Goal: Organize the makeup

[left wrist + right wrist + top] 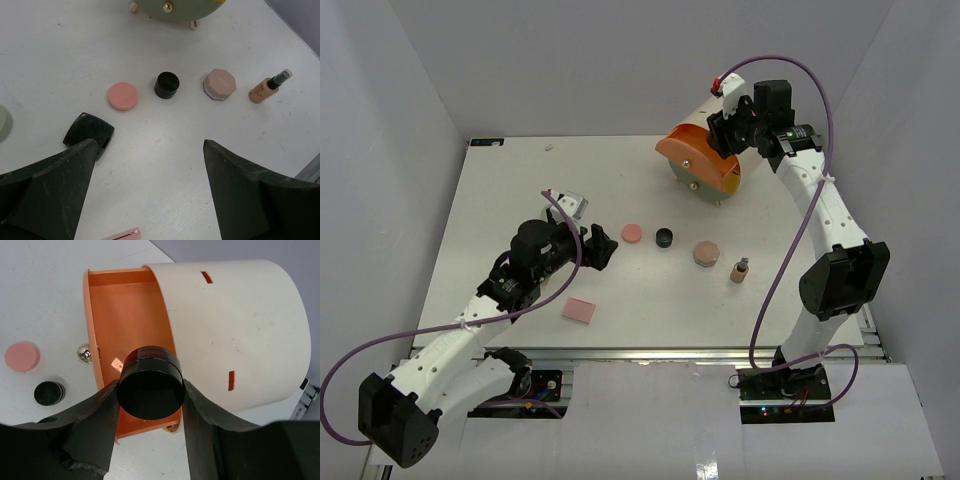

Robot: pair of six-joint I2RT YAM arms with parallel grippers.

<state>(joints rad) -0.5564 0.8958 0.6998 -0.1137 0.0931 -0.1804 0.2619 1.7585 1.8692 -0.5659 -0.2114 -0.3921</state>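
My right gripper (150, 386) is shut on a little black jar (150, 390) and holds it above the open orange drawer (125, 315) of the cream cylinder (235, 325). On the table lie a pink round compact (122, 96), a second black jar (166, 85), a rose-beige compact (219, 84), a tan tube (267, 88), a black oblong case (89, 130) and a flat pink square (579, 311). My left gripper (149, 145) is open and empty above the table, just short of the black case and the pink compact (632, 233).
The cream cylinder with its orange drawer front (695, 160) stands at the back of the table, right of the middle. A pale green round edge (2, 122) shows at the far left of the left wrist view. White walls close in the table's sides.
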